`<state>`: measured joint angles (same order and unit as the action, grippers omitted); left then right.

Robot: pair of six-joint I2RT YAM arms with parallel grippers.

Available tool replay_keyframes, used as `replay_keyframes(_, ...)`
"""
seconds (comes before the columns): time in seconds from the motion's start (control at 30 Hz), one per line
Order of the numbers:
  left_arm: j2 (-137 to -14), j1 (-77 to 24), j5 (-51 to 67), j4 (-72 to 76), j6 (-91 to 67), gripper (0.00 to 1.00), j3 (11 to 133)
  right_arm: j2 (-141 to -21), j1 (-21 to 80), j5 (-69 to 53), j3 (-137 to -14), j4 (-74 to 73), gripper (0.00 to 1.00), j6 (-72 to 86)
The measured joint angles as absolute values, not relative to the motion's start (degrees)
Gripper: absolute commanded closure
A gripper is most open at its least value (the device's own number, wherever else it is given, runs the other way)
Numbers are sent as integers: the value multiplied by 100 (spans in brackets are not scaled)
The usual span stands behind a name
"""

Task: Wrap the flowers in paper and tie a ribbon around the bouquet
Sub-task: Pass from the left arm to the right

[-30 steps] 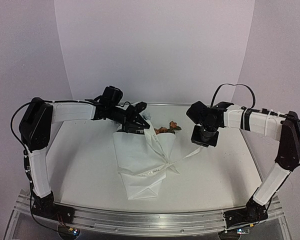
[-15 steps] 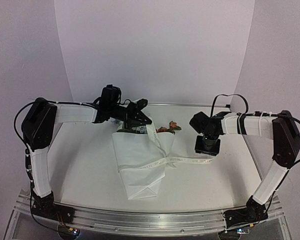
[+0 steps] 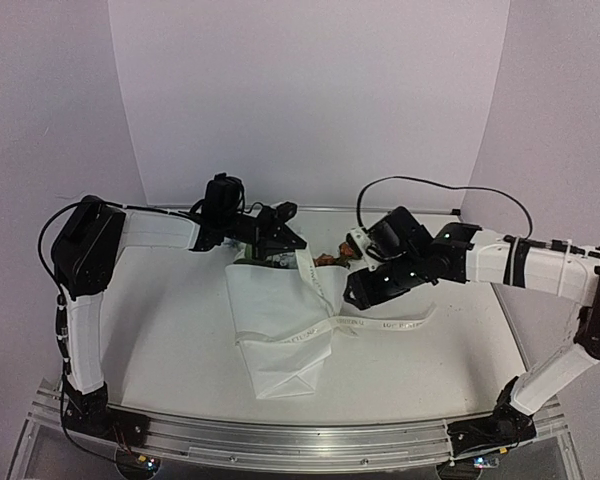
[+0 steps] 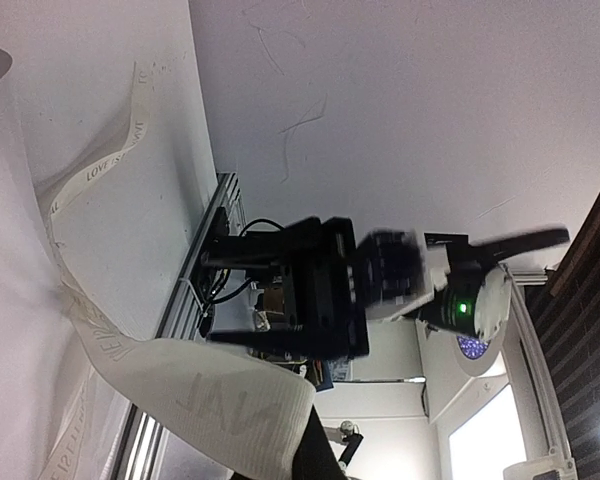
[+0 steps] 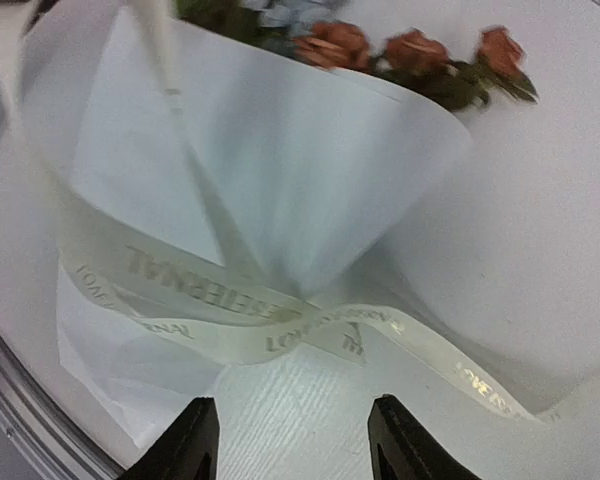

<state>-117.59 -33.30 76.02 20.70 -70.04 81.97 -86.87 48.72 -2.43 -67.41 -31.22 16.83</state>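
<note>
Right gripper (image 5: pixel 292 440): jaws now spread, empty; ribbon (image 5: pixel 310 318) tail just released, lying on table (image 5: pixel 540 250) ahead of jaws, crossing beside paper (image 5: pixel 280 170) cone; flowers (image 5: pixel 380 50) beyond, at cone mouth; left gripper (image 3: pixel 292 240): jaws pressed together, pinching other ribbon end; judgement: knot unfinished; regrasp likely next

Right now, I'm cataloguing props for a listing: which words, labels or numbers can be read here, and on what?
"ETERNAL": on the ribbon, repeated, right wrist view.
"LOVE": same ribbon, further along; also in the left wrist view.
"NAL": a word's tail on the ribbon nearest the left wrist camera.
Ribbon lettering in the top view: too small to read.
Paper: no text.
</note>
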Motion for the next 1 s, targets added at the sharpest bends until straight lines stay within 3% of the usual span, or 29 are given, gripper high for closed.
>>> replay_keyframes(0.3,-11789,-3330,7585,2261,-7230,100,8200,-9529,5381,-398,-7154,-2820,50,395)
replay_keyframes(0.43,-11808,-3330,7584,2261,-7255,100,8200,-9722,5402,-229,-7211,-2693,56,226)
replay_keyframes(0.57,-11830,-3330,7572,2261,-7262,100,8200,-10011,5404,20,-7419,-2552,71,119)
replay_keyframes(0.7,-11830,-3330,7569,2261,-7270,100,8200,-10117,5404,144,-7590,-2589,98,93)
replay_keyframes(0.77,-11830,-3330,7554,2263,-7278,99,8200,-10187,5404,259,-7747,-2596,100,74)
replay_keyframes(1.0,-11830,-3326,7434,2301,-7242,71,8189,-10189,5404,605,-7921,-2897,100,89)
